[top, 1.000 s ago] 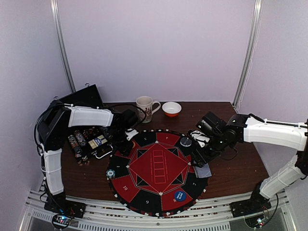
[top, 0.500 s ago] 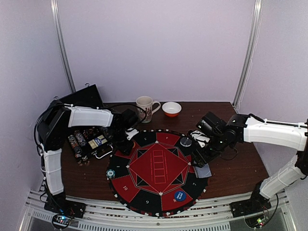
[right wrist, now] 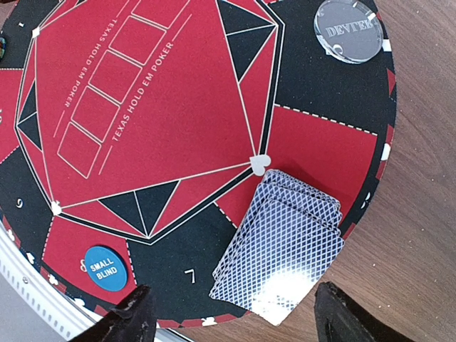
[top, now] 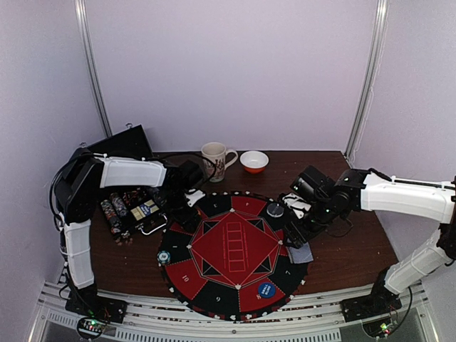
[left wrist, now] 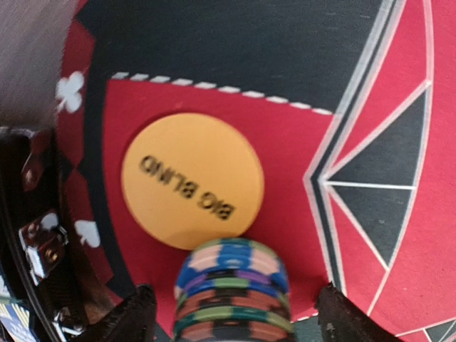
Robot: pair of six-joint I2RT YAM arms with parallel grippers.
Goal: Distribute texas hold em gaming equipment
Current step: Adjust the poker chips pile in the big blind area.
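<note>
A stack of striped poker chips (left wrist: 231,285) stands on the round mat (left wrist: 285,149) next to an orange "BIG BLIND" disc (left wrist: 191,182). My left gripper (left wrist: 235,317) is open, one finger on each side of the stack with a small gap on both sides; in the top view it (top: 187,214) is at the mat's left rear edge. A deck of grey-blue-backed cards (right wrist: 281,246) lies on the mat's right edge, partly over the table. My right gripper (right wrist: 231,317) hovers open above the deck (top: 300,253). A clear dealer disc (right wrist: 347,30) and a blue "SMALL BLIND" disc (right wrist: 105,268) lie on the mat.
An open black case (top: 132,206) with chip rows stands left of the mat. A mug (top: 216,160) and an orange bowl (top: 254,161) stand at the back. A small stack of chips stands at the mat's left edge. The table's front edge is close (right wrist: 28,285).
Hardly anything: the left arm has shifted very slightly to the left. The right arm holds still over the deck.
</note>
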